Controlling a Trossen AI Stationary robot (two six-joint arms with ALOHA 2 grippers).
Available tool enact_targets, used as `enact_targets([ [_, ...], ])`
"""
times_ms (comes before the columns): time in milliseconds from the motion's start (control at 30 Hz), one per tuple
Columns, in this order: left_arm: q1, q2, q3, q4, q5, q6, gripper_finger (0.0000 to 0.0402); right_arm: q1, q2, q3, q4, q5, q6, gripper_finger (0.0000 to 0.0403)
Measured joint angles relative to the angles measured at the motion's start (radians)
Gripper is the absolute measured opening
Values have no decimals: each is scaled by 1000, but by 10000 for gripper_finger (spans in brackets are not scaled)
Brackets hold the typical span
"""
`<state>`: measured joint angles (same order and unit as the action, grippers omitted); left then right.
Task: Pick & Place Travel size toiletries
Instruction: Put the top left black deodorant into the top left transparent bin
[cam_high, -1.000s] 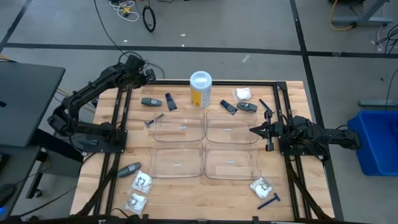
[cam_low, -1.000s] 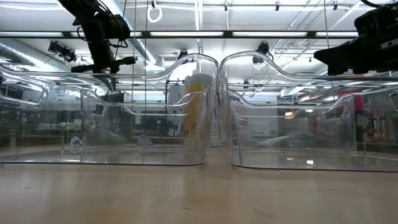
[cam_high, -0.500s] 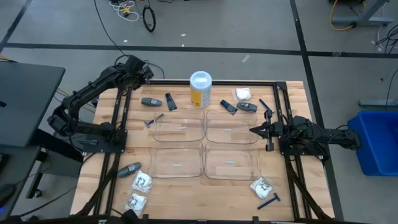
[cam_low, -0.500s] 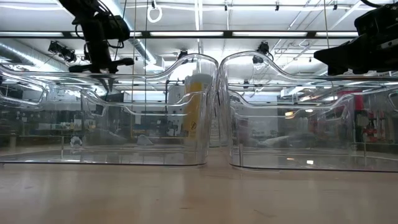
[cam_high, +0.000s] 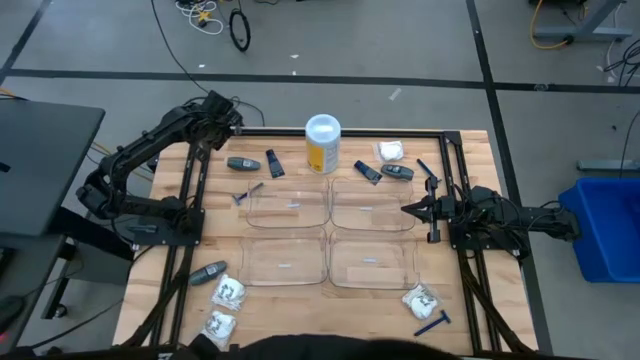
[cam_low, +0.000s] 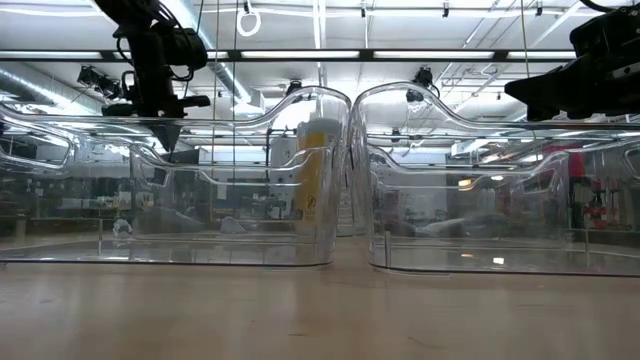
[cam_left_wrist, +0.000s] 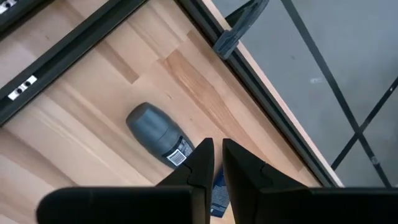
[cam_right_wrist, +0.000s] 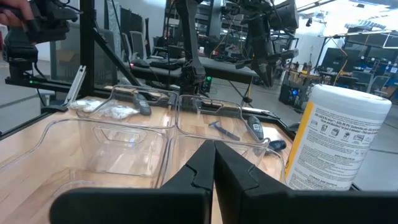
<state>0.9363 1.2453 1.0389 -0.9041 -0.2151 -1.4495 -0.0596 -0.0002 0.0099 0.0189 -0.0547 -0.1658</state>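
My left gripper (cam_high: 232, 121) hangs over the table's far left corner, pointing steeply down, fingers almost together with nothing between them (cam_left_wrist: 214, 158). Below it a grey oval stick (cam_left_wrist: 155, 134) lies flat on the wood (cam_high: 238, 163), with a dark blue tube (cam_high: 274, 164) beside it and a blue razor (cam_high: 247, 192) nearer. More sticks, tubes, razors and white packets (cam_high: 231, 292) lie at the far right and along the near edge. My right gripper (cam_high: 405, 210) waits shut and level at the right (cam_right_wrist: 214, 149).
Several clear plastic trays (cam_high: 288, 205) (cam_high: 372, 262) sit in a block at the table's middle. A yellow canister with a white lid (cam_high: 322, 143) stands behind them. Black frame rails (cam_high: 190, 190) run along the table's left and right sides.
My left gripper has rolled about the line it points along while staying over the far left corner. Nothing on the table has moved.
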Motion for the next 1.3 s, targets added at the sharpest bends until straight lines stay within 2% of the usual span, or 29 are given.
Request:
enact_targets([
  [400,2,66,-1,-39,61,-65,41,0,0,0,0,0,0,12],
  [833,-12,186,-1,-51,146,-215,45,0,0,0,0,0,0,12],
  [1067,-13,197,-1,-80,134,-245,88,0,0,0,0,0,0,12],
  [1300,-17,197,-1,-128,129,-296,162,0,0,0,0,0,0,12],
])
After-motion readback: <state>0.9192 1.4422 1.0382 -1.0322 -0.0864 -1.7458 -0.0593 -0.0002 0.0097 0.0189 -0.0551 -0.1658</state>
